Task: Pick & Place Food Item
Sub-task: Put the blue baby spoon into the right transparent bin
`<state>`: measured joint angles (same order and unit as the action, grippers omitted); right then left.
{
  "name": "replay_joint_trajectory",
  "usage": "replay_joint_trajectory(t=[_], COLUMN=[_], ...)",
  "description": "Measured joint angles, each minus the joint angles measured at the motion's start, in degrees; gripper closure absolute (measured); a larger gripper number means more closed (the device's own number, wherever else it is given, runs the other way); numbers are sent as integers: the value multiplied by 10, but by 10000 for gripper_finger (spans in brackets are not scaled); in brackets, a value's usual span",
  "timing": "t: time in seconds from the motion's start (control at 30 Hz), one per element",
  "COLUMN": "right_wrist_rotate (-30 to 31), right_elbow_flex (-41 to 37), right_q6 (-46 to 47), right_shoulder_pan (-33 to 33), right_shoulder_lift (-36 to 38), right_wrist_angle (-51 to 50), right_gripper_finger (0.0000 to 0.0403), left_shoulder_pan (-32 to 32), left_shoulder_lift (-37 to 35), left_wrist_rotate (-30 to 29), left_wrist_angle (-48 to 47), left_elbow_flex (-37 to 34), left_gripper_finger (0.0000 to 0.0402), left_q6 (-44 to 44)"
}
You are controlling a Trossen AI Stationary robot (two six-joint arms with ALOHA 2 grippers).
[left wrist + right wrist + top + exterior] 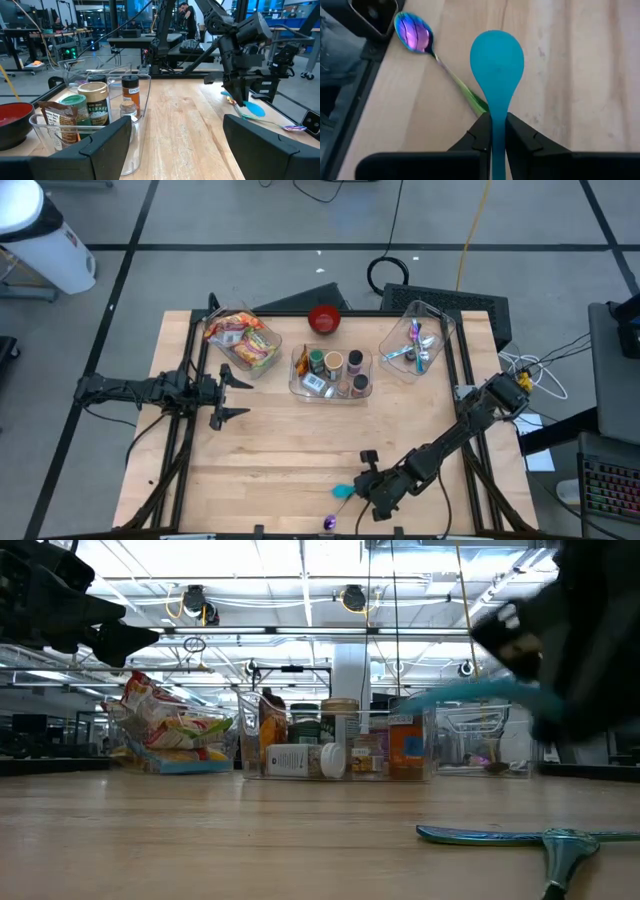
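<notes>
A teal spoon point(497, 57) hangs just over the tabletop near its front, with my right gripper point(497, 131) shut on its handle. In the high view its bowl point(343, 491) shows just left of the gripper point(366, 486). An iridescent metal spoon point(413, 31) lies flat on the wood beside it, close to the front edge point(328, 523). My left gripper point(232, 395) stands open at the table's left side, level, with nothing between its fingers. My right gripper pinches the teal spoon's handle point(497, 117), just behind the bowl, between its two fingers. The fingers slant down from the table's right side and lie along the handle. The spoon sticks out ahead of them, bowl foremost, lifted clear of the table point(470, 693).
At the back stand a clear bin of snack packets point(243, 340), a clear bin of jars point(331, 370), a red bowl point(324, 319) and a clear bin of utensils point(415, 342). Bare wood lies in the table's middle point(300, 440).
</notes>
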<state>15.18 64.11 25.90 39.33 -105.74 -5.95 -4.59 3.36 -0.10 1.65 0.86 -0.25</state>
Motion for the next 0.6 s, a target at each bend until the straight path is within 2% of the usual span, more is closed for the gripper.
replay_joint_trajectory(t=[0.13,0.23,0.6], right_wrist_rotate=[50,60,57], right_elbow_flex=[-3,-39,-324], right_q6=[-1,-25,-63], right_shoulder_pan=[2,8,24], right_shoulder_lift=[34,67,219], right_wrist_angle=[-23,23,481], right_gripper_finger=[382,383,382], left_shoulder_pan=[0,0,0], left_shoulder_lift=[0,0,0], left_wrist_rotate=[0,0,0], left_wrist_angle=[0,0,0], left_elbow_flex=[0,0,0], left_gripper_finger=[78,78,78], left_q6=[0,0,0])
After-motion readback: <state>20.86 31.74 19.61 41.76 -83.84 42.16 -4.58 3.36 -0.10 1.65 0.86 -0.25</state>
